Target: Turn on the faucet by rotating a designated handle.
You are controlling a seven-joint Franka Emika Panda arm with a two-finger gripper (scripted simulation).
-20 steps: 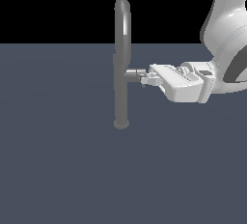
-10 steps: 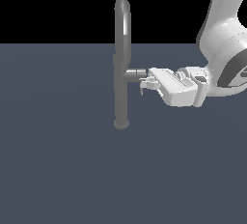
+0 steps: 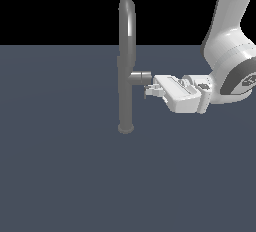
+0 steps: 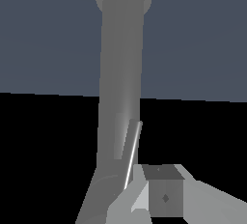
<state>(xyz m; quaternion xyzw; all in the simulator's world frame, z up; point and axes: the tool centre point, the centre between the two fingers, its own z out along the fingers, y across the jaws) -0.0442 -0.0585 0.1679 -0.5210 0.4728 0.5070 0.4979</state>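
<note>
The gripper point(image 3: 149, 90) reaches level toward the faucet point(image 3: 126, 66), its tips at the handle point(image 3: 140, 78) stub just ahead; whether they pinch it cannot be told. No writing is legible anywhere.

Flat dark slate-blue floor point(image 3: 60, 176), plain black backdrop point(image 3: 55, 6) above, straight horizon, even light
</note>
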